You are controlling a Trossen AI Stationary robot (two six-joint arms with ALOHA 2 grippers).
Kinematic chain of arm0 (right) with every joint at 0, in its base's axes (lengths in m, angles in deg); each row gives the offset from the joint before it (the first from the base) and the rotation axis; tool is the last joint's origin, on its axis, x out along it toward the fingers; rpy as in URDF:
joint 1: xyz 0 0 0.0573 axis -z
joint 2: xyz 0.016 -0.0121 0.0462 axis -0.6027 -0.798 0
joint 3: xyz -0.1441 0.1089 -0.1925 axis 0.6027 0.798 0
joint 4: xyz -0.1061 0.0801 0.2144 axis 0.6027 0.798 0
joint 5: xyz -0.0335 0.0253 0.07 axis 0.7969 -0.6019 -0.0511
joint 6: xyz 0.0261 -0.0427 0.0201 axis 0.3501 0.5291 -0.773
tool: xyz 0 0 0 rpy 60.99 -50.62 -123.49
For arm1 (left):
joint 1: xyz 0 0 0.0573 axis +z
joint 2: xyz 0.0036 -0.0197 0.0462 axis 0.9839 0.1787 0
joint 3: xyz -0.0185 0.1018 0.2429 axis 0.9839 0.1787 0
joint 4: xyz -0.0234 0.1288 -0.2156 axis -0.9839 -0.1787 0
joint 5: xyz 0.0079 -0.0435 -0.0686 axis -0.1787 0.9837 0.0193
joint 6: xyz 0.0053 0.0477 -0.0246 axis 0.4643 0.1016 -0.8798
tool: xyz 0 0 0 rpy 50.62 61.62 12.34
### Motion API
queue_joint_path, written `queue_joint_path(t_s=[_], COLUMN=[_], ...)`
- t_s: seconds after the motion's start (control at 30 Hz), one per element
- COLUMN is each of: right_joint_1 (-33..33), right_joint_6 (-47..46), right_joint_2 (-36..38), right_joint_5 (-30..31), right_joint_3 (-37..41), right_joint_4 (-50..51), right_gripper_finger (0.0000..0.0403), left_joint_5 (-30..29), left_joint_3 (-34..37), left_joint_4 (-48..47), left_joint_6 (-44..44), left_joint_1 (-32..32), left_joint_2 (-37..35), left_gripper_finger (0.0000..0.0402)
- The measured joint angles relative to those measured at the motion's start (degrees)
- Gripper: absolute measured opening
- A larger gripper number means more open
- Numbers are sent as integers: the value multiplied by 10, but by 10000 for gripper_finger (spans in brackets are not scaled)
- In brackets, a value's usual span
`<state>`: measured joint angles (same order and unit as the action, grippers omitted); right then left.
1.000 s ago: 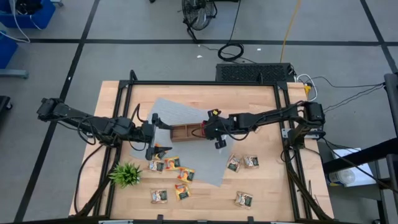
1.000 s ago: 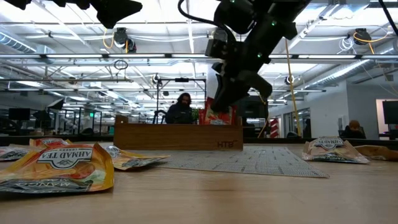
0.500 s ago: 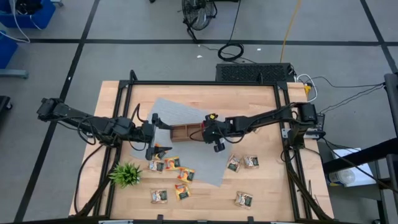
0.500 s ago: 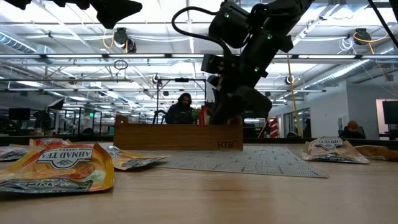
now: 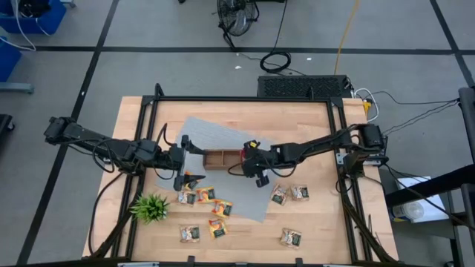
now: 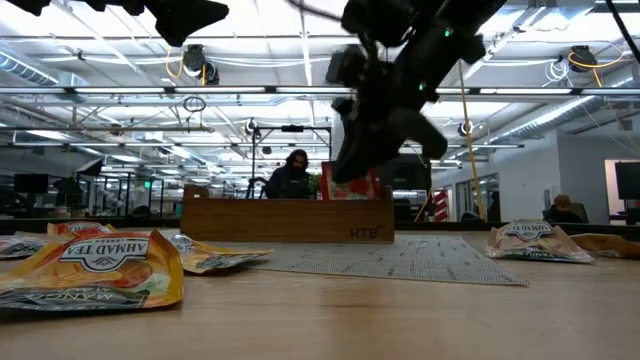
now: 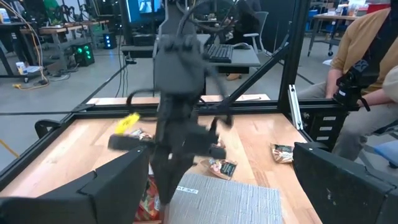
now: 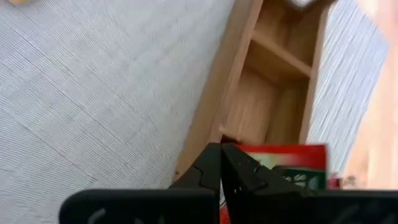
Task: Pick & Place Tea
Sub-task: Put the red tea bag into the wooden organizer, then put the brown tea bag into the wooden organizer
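From the low camera I'm only reading two things: "AHMAD TEA" printed upside down on the orange sachet (image 6: 95,267) lying closest to the lens, and small letters that look like "HTB" on the front of the wooden tray (image 6: 286,221). Everything else is unreadable.

The desk (image 5: 312,119) is viewed from straight overhead and level from its edge; the wooden tray (image 6: 286,219) is shared by both.

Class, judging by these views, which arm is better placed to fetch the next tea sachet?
Probably the left. The left gripper hangs beside the loose sachets, while the right gripper is at the wooden tray, its fingers shut on a red sachet there.
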<state>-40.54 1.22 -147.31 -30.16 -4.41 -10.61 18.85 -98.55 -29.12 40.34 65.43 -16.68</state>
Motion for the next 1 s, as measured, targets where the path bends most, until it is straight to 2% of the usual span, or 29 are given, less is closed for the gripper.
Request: queue_joint_path(t_s=[0.13,0.37,0.47,0.6,0.7,0.83,0.93,1.0], right_joint_1=[-18,-22,-23,-16,-7,1,2,3], right_joint_6=[-20,-150,-195,-249,-273,-280,-279,-277], right_joint_2=[35,139,210,305,366,429,463,476], right_joint_5=[1,-37,-46,-45,-43,-35,-22,-14], right_joint_3=[0,14,78,203,287,351,376,372], right_joint_4=[-9,44,25,-56,-117,-129,-96,-40], right_gripper_finger=[0,0,0,7,34,102,163,201], left_joint_5=[0,0,0,0,0,0,0,0], left_joint_3=[0,0,0,0,0,0,0,0], left_joint_4=[1,3,3,2,3,3,3,3], left_joint_6=[1,1,2,12,9,9,9,9], left_joint_1=[0,0,0,0,0,0,0,0], left_joint_2=[0,0,0,0,0,0,0,0], left_gripper_finger=[390,390,390,390,390,390,390,390])
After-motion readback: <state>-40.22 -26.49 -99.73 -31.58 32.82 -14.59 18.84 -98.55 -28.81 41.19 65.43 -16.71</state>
